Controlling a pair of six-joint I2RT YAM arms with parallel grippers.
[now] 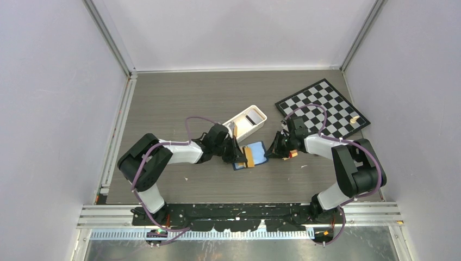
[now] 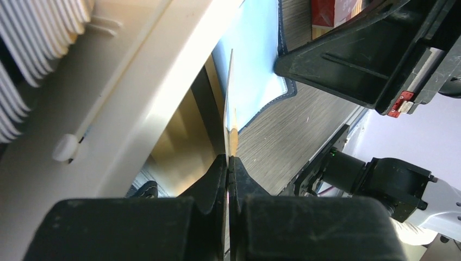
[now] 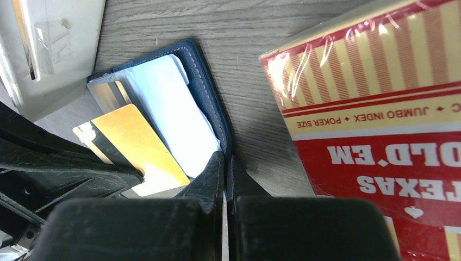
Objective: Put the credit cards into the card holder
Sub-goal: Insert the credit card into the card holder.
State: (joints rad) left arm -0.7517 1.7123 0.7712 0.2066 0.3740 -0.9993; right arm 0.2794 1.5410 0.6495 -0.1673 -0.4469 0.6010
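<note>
Left gripper pinches gold card by long edge: light, stiff, slick. Card holder just ahead, right gripper clamping its rim.

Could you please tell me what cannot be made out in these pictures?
1. Left wrist: the gold card sits edge-on in the left gripper, so its face and any slot it meets are unreadable.
2. Right wrist: slots of the card holder lie under that card and a white sheet.
3. Top external: contents of the white tray and the piece on the chessboard are too small.
</note>
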